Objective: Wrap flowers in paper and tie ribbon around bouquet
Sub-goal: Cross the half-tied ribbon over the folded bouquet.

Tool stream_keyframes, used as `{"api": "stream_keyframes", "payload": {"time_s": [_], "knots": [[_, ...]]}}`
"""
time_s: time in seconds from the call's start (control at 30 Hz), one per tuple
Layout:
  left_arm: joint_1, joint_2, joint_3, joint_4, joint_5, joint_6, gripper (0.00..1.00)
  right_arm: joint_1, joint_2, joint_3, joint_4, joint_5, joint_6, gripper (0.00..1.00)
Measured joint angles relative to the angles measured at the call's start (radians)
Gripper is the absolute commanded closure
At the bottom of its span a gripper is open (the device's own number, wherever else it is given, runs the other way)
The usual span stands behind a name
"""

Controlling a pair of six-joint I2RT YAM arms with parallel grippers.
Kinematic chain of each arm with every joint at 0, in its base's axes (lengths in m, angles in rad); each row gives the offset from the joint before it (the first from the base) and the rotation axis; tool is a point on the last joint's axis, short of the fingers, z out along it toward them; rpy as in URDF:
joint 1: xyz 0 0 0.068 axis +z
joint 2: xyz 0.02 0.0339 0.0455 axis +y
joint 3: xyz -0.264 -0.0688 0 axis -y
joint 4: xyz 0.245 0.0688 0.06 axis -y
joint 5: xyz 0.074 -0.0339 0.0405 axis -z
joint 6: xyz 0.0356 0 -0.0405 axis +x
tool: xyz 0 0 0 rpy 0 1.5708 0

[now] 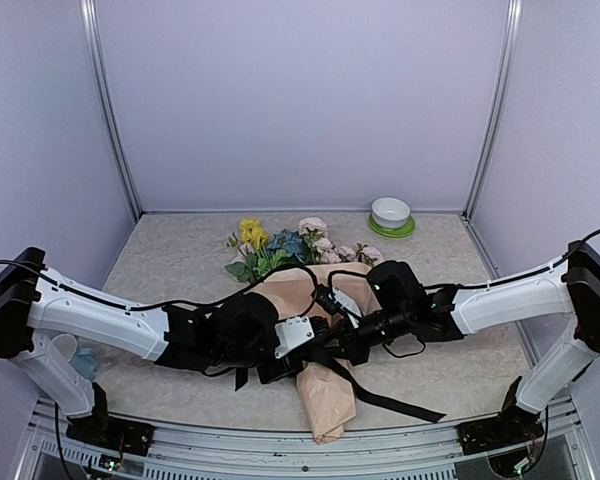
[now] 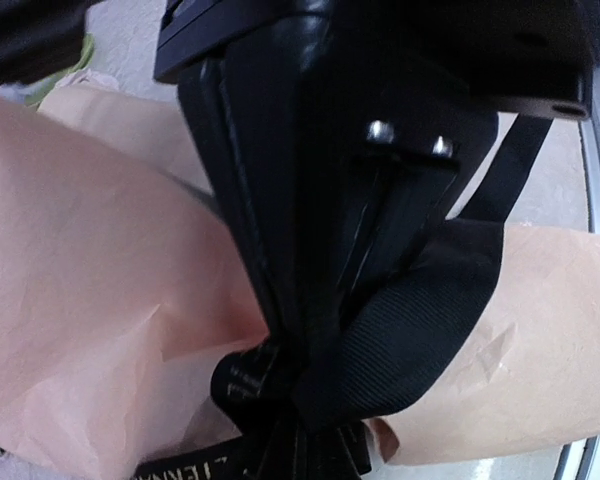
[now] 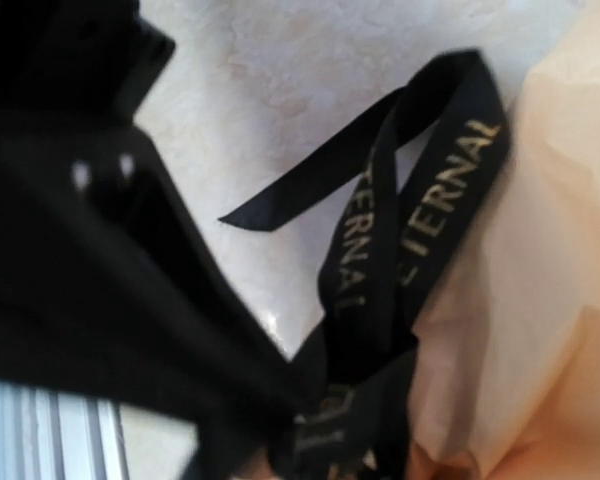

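Top view: bouquet (image 1: 292, 292) lies mid-table, blooms pointing away from the arm bases. Left gripper (image 1: 302, 352) and right gripper (image 1: 348, 342) meet at its waist. Ribbon (image 1: 395, 402) tail trails right.
Left wrist: jaws clamped tight on ribbon over peach paper (image 2: 100, 330).
Right wrist: jaws pinched closed on 2 gold-lettered ribbon strands.

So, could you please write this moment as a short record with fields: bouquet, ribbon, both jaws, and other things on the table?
bouquet: lying on the table, flowers toward the far side, paper end toward the near edge
ribbon: black with gold letters, around the paper's middle; one loose tail on the table, near right
left jaws: shut on the ribbon
right jaws: shut on the ribbon
other: white bowl on a green saucer, far right
knot: cannot tell whether finished
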Motion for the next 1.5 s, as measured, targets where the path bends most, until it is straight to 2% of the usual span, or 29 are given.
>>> {"api": "stream_keyframes", "payload": {"time_s": [0.33,0.43,0.57,0.8,0.9,1.13,1.4,1.5], "knots": [[0.022,0.14,0.118,-0.075,0.05,-0.033,1.0,-0.004,-0.013,-0.008,0.0,0.015,0.019,0.87],[0.042,0.142,0.127,-0.085,0.05,-0.056,0.99,-0.014,-0.027,-0.019,0.001,0.011,0.019,0.86],[0.058,0.148,0.132,-0.086,0.035,-0.092,0.89,-0.015,-0.037,-0.019,0.009,-0.021,0.021,0.89],[0.059,0.159,0.143,-0.085,0.051,-0.123,0.88,-0.022,-0.037,-0.019,0.015,-0.082,0.038,0.83],[0.059,0.16,0.143,-0.085,0.052,-0.131,0.87,-0.026,-0.039,-0.019,0.014,-0.096,0.037,0.84],[0.068,0.16,0.143,-0.086,0.051,-0.163,0.86,-0.072,-0.075,-0.019,0.015,-0.074,0.042,0.93],[0.071,0.16,0.142,-0.086,0.058,-0.179,0.86,-0.078,-0.007,-0.014,-0.002,-0.047,0.045,0.94],[0.071,0.16,0.142,-0.086,0.063,-0.179,0.86,-0.078,-0.004,0.013,-0.021,-0.022,0.042,0.89]]}}
